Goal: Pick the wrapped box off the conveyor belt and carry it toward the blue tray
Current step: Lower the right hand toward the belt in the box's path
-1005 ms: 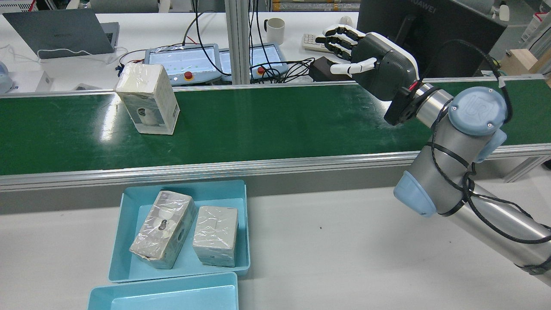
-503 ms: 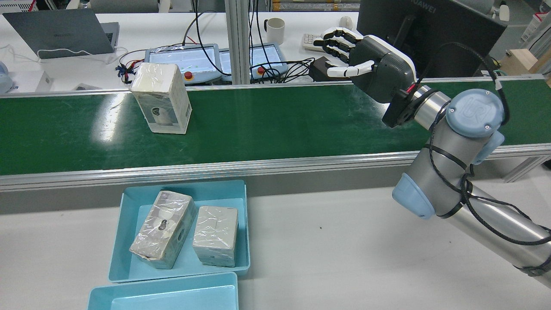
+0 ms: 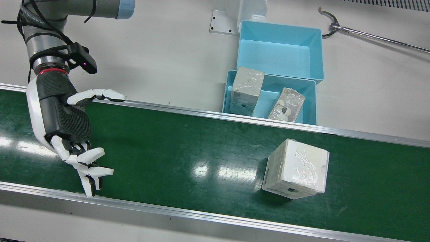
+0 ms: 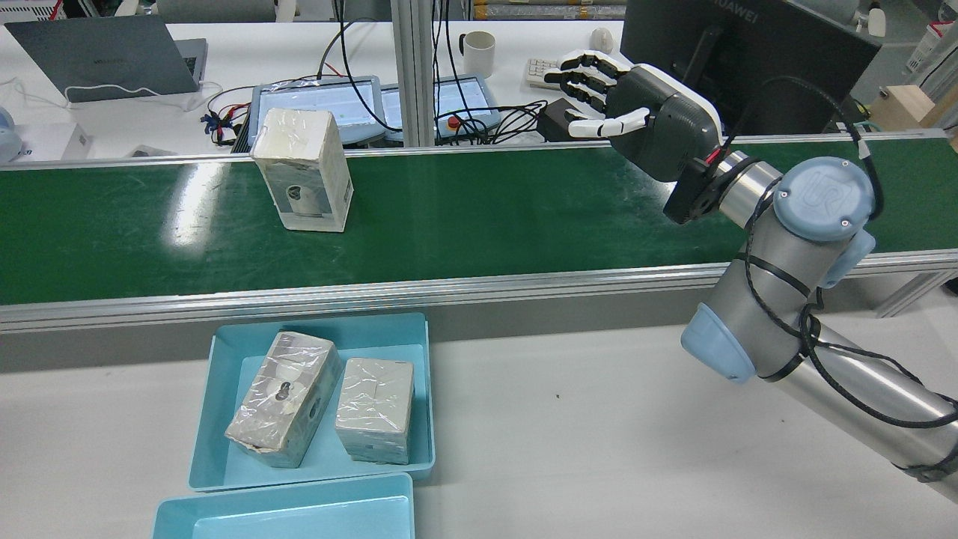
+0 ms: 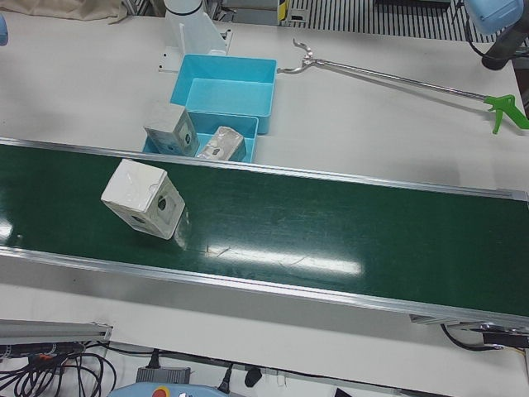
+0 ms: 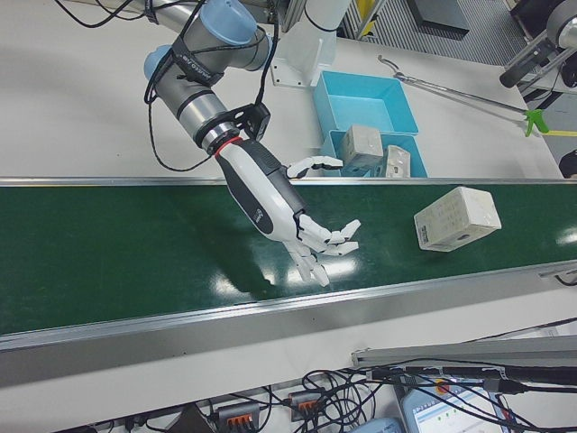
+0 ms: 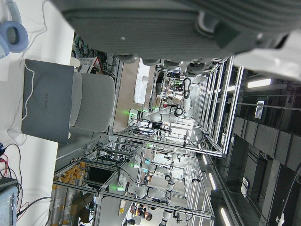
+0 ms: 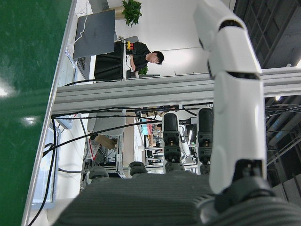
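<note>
While the wrapped box (image 3: 295, 169) stands alone on the green conveyor belt (image 3: 188, 148), nothing touches it; it sits well apart from the right hand (image 3: 63, 117), which hovers over the belt farther along. Fingers (image 3: 89, 173) of that hand are spread wide with the thumb out to the side, holding nothing. Left hand (image 7: 188, 23) shows as a dark edge in its own camera, and its fingers are wide open.

Box looks like stiff white cardboard under clear film, upright on its small end in the rear view (image 4: 303, 168), tilted slightly off the belt's line. Judged light to moderate, rigid enough to squeeze. Film is glossy and wrinkled, so likely slippery; a loose pinch could slide. Standing tall, it may tip if nudged high on one side. Best hold is probably across the two broad opposite faces around mid-height, thumb on one face and fingers on the other.

Blue tray (image 3: 310, 87) sits on the counter just beside the belt's robot-side rail, already holding two wrapped boxes (image 3: 247, 89); a second, empty tray (image 3: 280, 33) touches it behind.
</note>
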